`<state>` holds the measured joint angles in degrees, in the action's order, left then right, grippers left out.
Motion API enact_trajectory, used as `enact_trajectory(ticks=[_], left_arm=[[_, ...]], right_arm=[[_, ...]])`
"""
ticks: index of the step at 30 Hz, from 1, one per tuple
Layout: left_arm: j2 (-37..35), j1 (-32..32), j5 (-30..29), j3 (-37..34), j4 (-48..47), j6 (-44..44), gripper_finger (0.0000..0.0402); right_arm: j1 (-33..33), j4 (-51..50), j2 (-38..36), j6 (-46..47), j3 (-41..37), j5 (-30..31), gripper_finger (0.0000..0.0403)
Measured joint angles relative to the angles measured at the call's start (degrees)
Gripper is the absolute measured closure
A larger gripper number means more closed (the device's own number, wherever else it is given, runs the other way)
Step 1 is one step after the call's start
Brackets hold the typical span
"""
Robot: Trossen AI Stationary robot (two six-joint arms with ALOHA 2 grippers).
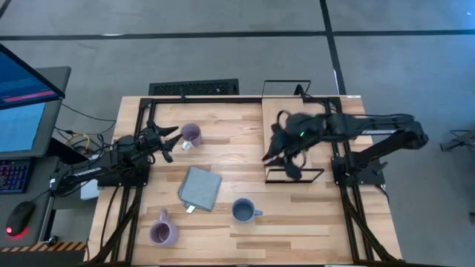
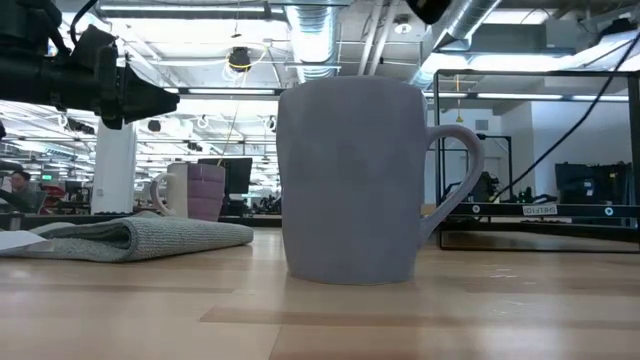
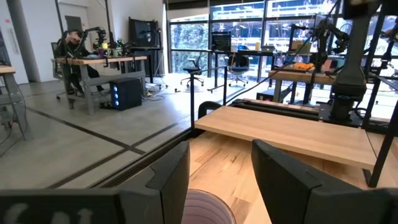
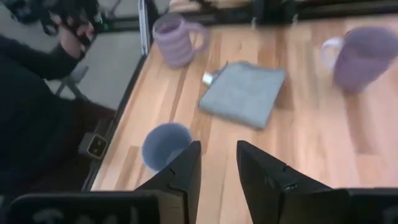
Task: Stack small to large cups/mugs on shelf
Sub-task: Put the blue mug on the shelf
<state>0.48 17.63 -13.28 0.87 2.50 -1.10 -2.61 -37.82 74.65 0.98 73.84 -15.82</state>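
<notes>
Closest to the low camera: blue-grey mug [image 2: 352, 182], matte, plain cylinder with a loop handle, upright on the tabletop [image 1: 297, 215] near the front edge. Seen from above it sat just right of the grey folded cloth [image 1: 200, 188], apart from it. Cloth looked like ribbed knit, folded square, with a small tag at one edge; writing too small to read.

Ribbed lavender mug [image 1: 163, 231] stood at the front-left corner, handle toward the back. Smaller lavender mug [image 1: 191, 134] was at back-left, its white handle at its side.

Left gripper [image 1: 169, 142] was just left of that smaller mug, fingers spread, nothing held; wrist view showed the mug rim low between the two dark fingers [image 3: 171, 177], not touching as far as I could tell.

Right gripper [image 1: 282, 159] hung above the shelf [image 1: 286, 111], fingers parted by a narrow gap, empty.

Shelf was a pale smooth wood board on a thin black wire frame at back-right, no mugs on it.

Tabletop was striped butcher-block wood in a black frame. Grey floor with dark lines, a monitor, keyboard and mouse off to the left, and an open office with desks, chairs, ceiling ducts and big windows behind.
</notes>
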Motion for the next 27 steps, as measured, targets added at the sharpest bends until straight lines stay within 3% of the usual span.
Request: enact_trajectory(ticks=[13,27], left_arm=[[0.0,0.0,-0.1,0.0,0.0,0.0,0.0237],[0.0,0.0,-0.1,0.0,0.0,0.0,0.0237]], right_arm=[[-4.8,1.0,10.6,19.2,0.4,0.6,0.0276],[-5.0,6.2,10.8,19.6,0.4,-5.2,0.0269]])
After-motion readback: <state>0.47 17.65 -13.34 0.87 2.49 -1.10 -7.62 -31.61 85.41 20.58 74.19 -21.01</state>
